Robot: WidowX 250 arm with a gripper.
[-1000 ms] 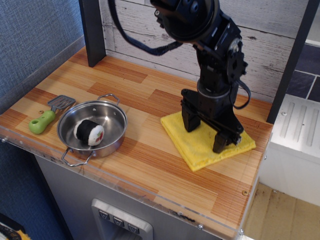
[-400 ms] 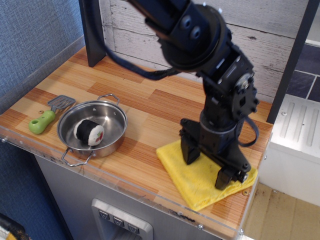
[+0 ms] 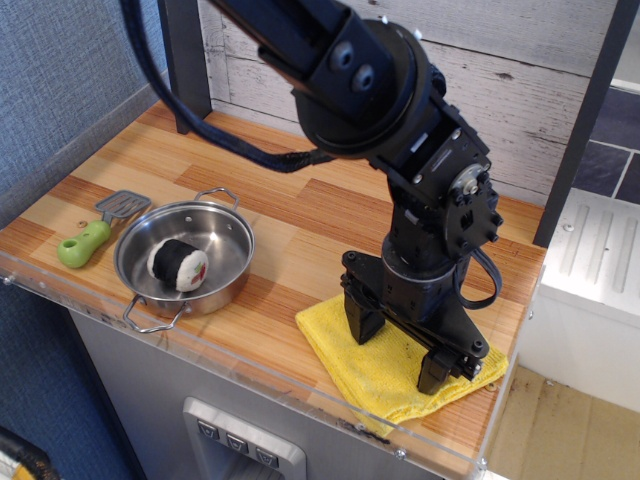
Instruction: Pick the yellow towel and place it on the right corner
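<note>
the gripper (image 3: 398,346) stands with fingers spread apart, both tips pressed onto the yellow towel (image 3: 385,367), which lies flat at the near right corner (image 3: 470,425). the steel pan (image 3: 186,256) sits well left.

whitewashed plank wall (image 3: 560,90) (blue wall (image 3: 60,70) left)

Steel pan (image 3: 185,262) on the left of the tabletop (image 3: 290,190), holding a black-and-white roll (image 3: 178,265), perhaps sushi. Just beside it, green-handled spatula (image 3: 92,232) lying flat. Behind, whitewashed plank wall (image 3: 520,90).
</note>
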